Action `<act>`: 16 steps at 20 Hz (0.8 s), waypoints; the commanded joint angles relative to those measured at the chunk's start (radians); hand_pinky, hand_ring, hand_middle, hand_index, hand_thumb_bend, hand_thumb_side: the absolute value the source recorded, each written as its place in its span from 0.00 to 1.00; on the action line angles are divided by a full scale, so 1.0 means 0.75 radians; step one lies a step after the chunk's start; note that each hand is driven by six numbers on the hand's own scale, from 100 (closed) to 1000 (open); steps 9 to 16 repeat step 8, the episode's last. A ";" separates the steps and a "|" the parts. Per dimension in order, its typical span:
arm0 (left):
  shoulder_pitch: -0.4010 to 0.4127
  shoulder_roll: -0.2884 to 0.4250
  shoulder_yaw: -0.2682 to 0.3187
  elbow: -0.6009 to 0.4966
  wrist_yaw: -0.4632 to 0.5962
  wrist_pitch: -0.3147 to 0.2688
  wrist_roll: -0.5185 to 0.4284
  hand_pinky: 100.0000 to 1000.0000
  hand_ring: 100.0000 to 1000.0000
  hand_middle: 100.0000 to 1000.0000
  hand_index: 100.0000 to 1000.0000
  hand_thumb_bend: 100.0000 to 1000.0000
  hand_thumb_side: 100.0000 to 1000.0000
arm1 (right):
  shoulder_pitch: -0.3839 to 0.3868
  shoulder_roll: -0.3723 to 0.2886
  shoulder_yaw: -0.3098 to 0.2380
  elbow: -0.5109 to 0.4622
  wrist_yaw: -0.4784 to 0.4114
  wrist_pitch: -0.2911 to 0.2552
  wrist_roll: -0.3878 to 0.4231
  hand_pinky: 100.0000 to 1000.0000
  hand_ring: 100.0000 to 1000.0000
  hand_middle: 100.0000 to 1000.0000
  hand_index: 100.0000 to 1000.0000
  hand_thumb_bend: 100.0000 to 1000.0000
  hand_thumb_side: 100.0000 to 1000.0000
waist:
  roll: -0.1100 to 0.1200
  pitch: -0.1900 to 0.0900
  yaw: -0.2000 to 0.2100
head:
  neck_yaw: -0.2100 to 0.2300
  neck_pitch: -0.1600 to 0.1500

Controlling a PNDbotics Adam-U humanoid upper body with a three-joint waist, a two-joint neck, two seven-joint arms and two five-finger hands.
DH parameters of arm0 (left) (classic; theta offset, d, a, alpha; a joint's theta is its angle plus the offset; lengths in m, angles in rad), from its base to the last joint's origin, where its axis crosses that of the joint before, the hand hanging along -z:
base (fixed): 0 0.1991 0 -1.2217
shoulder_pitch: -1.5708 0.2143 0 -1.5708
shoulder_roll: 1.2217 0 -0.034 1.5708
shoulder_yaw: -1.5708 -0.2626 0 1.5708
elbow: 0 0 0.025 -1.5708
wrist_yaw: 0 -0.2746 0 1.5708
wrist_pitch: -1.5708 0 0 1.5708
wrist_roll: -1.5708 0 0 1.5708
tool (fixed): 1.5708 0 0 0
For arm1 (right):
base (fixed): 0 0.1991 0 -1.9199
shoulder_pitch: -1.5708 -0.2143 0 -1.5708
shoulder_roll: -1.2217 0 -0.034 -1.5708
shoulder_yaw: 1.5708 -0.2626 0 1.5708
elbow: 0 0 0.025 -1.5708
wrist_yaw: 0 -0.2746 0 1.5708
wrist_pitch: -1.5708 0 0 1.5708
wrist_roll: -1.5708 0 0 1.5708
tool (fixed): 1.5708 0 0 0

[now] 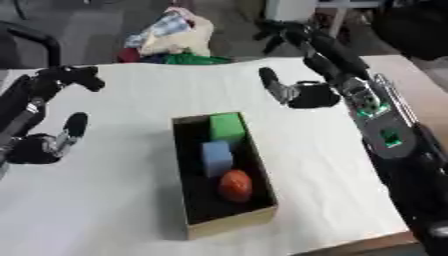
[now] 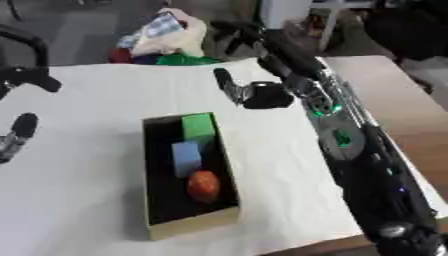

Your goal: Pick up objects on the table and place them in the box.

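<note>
Cardboard box (image 1: 229, 223) (dark inside) holds green block (image 1: 227, 126), blue block (image 1: 216, 156), orange ball (image 1: 235, 185); beside it, left hand (image 1: 51, 142) and right hand (image 1: 293, 92) hover with fingers extended.

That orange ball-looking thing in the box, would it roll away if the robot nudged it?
Probably only a little. The orange round thing looks rounded, so it would likely roll easily on a flat surface. Here it lies in the box, beside the blue block, so the walls would likely stop it. Whether it is soft or heavy cannot be told.

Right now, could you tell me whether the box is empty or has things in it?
It has things in it: the box holds a green block, a blue block and an orange ball.
</note>
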 commanded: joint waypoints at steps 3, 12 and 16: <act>-0.002 -0.032 0.042 -0.076 0.109 0.078 -0.096 0.67 0.58 0.61 0.94 0.01 0.86 | 0.020 -0.001 -0.042 -0.055 0.011 0.042 -0.076 0.76 0.65 0.78 1.00 0.00 0.59 | 0.002 -0.010 0.011 | 0.035 0.033; 0.010 -0.055 0.055 -0.118 0.213 0.129 -0.189 0.67 0.58 0.61 0.94 0.02 0.87 | 0.049 0.005 -0.047 -0.064 0.003 0.068 -0.128 0.76 0.64 0.78 1.00 0.00 0.59 | -0.002 -0.007 0.021 | 0.053 0.060; 0.010 -0.055 0.055 -0.118 0.213 0.129 -0.189 0.67 0.58 0.61 0.94 0.02 0.87 | 0.049 0.005 -0.047 -0.064 0.003 0.068 -0.128 0.76 0.64 0.78 1.00 0.00 0.59 | -0.002 -0.007 0.021 | 0.053 0.060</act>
